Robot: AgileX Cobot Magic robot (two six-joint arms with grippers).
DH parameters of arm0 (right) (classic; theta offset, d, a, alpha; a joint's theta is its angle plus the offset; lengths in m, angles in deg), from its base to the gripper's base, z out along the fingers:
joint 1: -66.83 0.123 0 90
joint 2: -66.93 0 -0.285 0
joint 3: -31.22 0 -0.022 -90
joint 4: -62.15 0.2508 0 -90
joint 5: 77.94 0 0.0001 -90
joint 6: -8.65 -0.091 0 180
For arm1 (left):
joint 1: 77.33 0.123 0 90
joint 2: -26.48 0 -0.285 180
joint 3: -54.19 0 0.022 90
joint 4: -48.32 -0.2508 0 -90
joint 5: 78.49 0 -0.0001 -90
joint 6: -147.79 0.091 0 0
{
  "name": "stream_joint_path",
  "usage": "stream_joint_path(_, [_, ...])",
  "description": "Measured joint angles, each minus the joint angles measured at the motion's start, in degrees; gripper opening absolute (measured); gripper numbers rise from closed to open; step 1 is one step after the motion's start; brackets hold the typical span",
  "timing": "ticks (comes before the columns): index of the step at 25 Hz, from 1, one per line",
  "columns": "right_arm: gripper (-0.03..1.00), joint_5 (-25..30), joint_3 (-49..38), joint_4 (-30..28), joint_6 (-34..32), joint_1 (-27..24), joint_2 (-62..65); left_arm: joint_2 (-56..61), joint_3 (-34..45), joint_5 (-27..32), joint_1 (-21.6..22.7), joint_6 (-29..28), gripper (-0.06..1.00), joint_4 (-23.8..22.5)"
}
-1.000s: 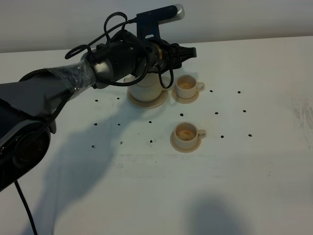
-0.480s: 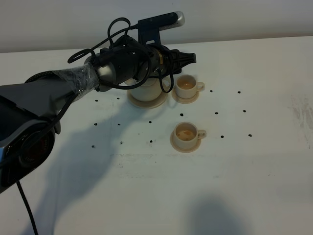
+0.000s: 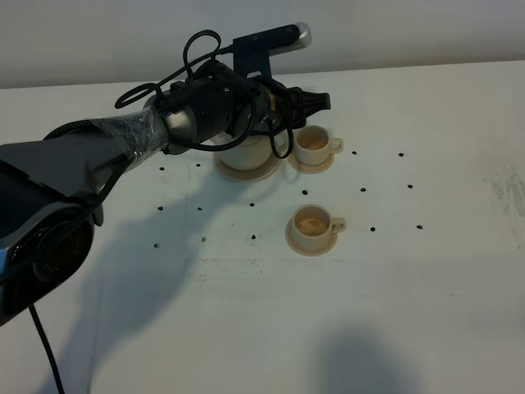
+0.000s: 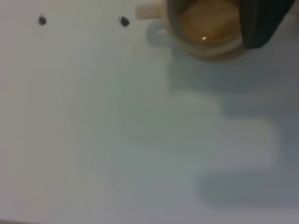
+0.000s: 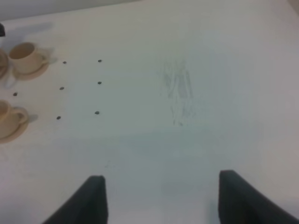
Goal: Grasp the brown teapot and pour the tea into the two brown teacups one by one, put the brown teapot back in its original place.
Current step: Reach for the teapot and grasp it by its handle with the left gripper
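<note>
Overhead view: the left arm point(image 3: 98, 156) reaches from the left across the white counter point(image 3: 426, 287), with a loose black cable point(image 3: 193, 49) looped over its wrist and clear wrap around the forearm. The left pincer point(image 3: 318, 101) points right and hangs above the far teacup point(image 3: 312, 143). Its tips are past the brown teapot point(image 3: 244, 152) and not on it; whether the jaws are parted or closed cannot be told. The teapot stands upright on the wide saucer point(image 3: 246, 174), its top half hidden under the wrist. The far teacup sits on its small saucer point(image 3: 325, 165) just right of the wide saucer, rims almost touching, handle to the right. The near teacup point(image 3: 312, 221) sits on its own saucer point(image 3: 305, 245), closer to the camera and apart from the other two. Both cups hold brown liquid. Small black dots point(image 3: 372, 229) mark the counter in rows around the crockery. Left wrist view, blurred: one dark finger point(image 4: 261, 23) overlaps the rim of a filled teacup point(image 4: 205, 49); the second finger is out of frame. Right wrist view: the right pincer point(image 5: 161, 176) is released, its fingers spread wide over bare counter with nothing between them, well away from both cups. Faint grey scuffs point(image 5: 177, 88) show on the counter beyond it.
</note>
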Motion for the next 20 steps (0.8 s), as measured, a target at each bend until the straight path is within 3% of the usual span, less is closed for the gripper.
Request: stream_joint_path(20, [0.5,0.0,0.0,0.0,0.0,0.0,0.0,0.0,0.0,1.38,-0.29,0.08,0.42,0.68])
